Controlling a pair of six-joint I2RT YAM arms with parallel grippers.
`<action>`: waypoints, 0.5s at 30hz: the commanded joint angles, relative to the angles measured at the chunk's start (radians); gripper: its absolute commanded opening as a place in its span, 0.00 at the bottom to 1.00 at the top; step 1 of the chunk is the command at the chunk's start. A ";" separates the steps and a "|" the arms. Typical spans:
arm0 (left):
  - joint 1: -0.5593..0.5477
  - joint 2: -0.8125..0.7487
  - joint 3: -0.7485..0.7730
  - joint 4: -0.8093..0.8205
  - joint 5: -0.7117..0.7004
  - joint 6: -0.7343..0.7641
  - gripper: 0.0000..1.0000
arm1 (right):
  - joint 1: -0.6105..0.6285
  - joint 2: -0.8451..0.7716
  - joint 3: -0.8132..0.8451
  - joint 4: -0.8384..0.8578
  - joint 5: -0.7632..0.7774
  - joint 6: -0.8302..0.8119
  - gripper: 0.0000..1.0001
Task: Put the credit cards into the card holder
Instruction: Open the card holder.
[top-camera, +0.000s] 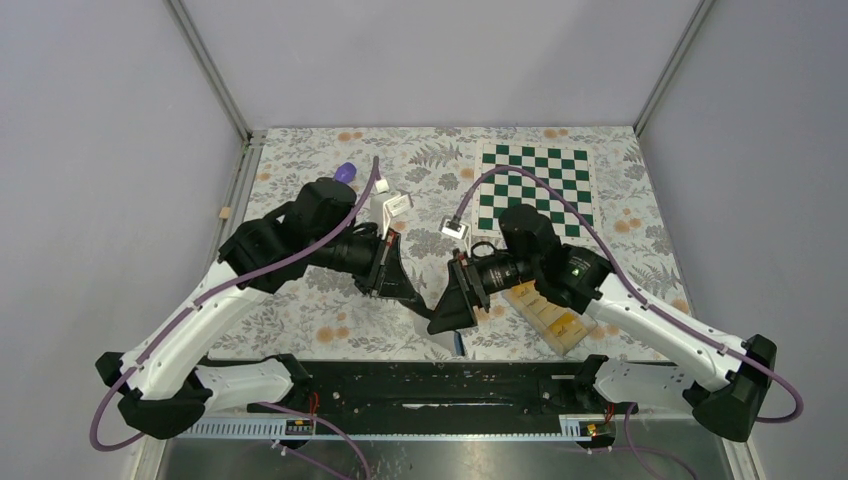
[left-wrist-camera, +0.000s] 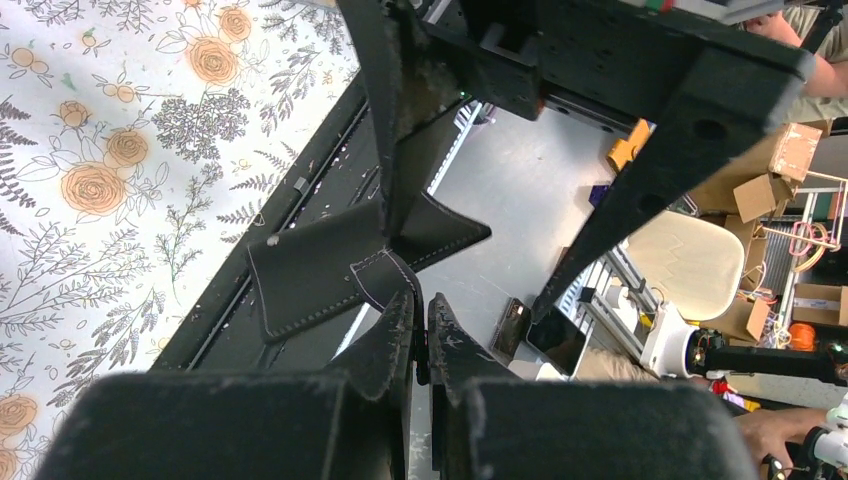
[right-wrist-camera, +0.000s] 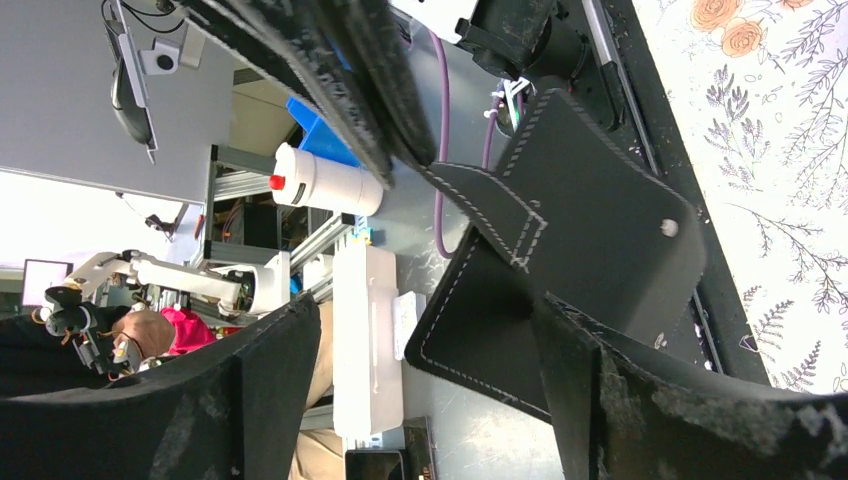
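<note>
White arm links (top-camera: 190, 330), black joints (top-camera: 325, 205), purple cables (top-camera: 545, 185), green indicator light (top-camera: 574, 268)

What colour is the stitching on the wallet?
Whitish, against the black wallet; clearest in the right wrist view.

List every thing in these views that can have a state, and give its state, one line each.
card holder: unsnapped, partly unfolded, held in the air by its tab.
left gripper: shut on the card holder's tab.
right gripper: open, one finger on either side of the card holder.
credit cards: lying on the table under the right arm, outside the card holder.
</note>
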 joint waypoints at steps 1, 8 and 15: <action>0.015 -0.014 -0.017 0.093 0.013 -0.039 0.00 | 0.028 -0.023 0.004 0.028 0.020 0.006 0.82; 0.029 -0.009 -0.041 0.125 0.004 -0.088 0.00 | 0.069 0.008 0.055 -0.081 0.157 -0.035 0.69; 0.034 -0.010 -0.072 0.169 0.041 -0.120 0.00 | 0.077 -0.020 0.058 -0.126 0.329 -0.059 0.76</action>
